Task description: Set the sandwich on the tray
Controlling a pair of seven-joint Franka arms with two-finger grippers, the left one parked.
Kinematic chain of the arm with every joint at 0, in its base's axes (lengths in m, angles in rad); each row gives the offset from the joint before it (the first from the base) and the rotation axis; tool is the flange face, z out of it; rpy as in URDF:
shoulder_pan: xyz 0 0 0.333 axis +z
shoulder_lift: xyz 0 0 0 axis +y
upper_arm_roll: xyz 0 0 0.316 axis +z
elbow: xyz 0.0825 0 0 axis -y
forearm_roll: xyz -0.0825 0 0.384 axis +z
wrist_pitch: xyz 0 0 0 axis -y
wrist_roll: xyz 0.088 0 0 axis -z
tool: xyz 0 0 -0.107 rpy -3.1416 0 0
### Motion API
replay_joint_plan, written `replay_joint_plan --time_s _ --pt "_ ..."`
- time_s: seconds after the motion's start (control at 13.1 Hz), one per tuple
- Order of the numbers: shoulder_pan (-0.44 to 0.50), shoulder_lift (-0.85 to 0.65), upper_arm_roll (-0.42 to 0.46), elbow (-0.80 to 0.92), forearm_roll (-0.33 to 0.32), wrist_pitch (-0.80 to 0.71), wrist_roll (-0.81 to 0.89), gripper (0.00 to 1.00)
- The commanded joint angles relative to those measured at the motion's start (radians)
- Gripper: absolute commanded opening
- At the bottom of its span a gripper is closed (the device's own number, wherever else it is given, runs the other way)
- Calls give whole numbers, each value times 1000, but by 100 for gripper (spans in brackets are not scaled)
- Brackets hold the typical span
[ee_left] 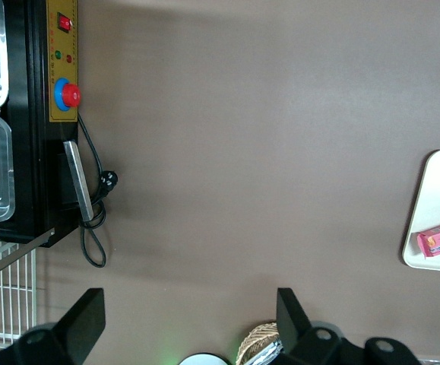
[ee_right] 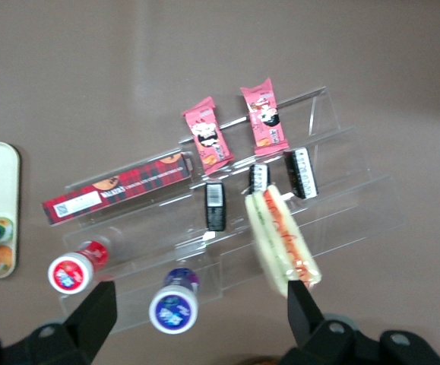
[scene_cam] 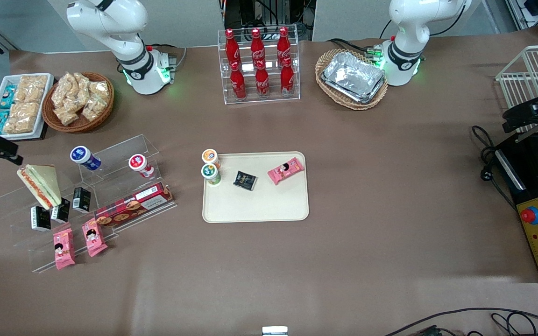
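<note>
**Sandwich on the display steps, tray holds other snacks**

Sandwich (scene_cam: 40, 185) lies on the clear acrylic stepped stand (scene_cam: 124, 149) toward the working arm's end of the table, well apart from the tray (scene_cam: 255, 205). Wedge rests tilted, filling stripe visible along one edge; black packets (scene_cam: 81, 199) sit just beside its nearer end.

Gripper (ee_right: 201, 315) hangs above the stand, fingers apart and clamped on nothing. One fingertip (ee_right: 299, 300) shows right by the sandwich's end; the blue-lid cup (ee_right: 174, 308) sits between the fingers in that view.

Stand contents:
- blue-lid cup on the back step and red-lid cup (scene_cam: 140, 164) on the middle step
- red tartan biscuit box (scene_cam: 133, 204) lying flat
- two pink snack packets (scene_cam: 78, 243) on the step nearest the front camera

Tray contents: orange-lid cup (scene_cam: 210, 157) and green-lid cup (scene_cam: 210, 173) at one corner, touching each other; one dark packet (scene_cam: 244, 180); one pink packet (scene_cam: 286, 170). Rest of the tray floor is bare.

Other containers:
- wicker basket (scene_cam: 79, 101) with bagged snacks
- white tray (scene_cam: 19, 105) with snack packs
- second wicker basket (scene_cam: 324, 60) with stacked foil trays
- clear rack (scene_cam: 259, 65) with six red cola bottles
</note>
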Motion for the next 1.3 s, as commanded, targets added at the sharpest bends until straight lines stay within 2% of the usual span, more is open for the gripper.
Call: replay_joint_plan --time_s 0.0,0.31,0.53,0.92,1.22 --pt "-7 34 -86 1 55 30 -239 100" --pt "-6 33 -140 -97 55 90 -448 100" --pt "-21 -15 -157 -268 55 240 -532 100" --pt "-26 -38 -157 -453 53 403 -563 100" --pt "-40 -35 -159 -504 53 474 -593 100"
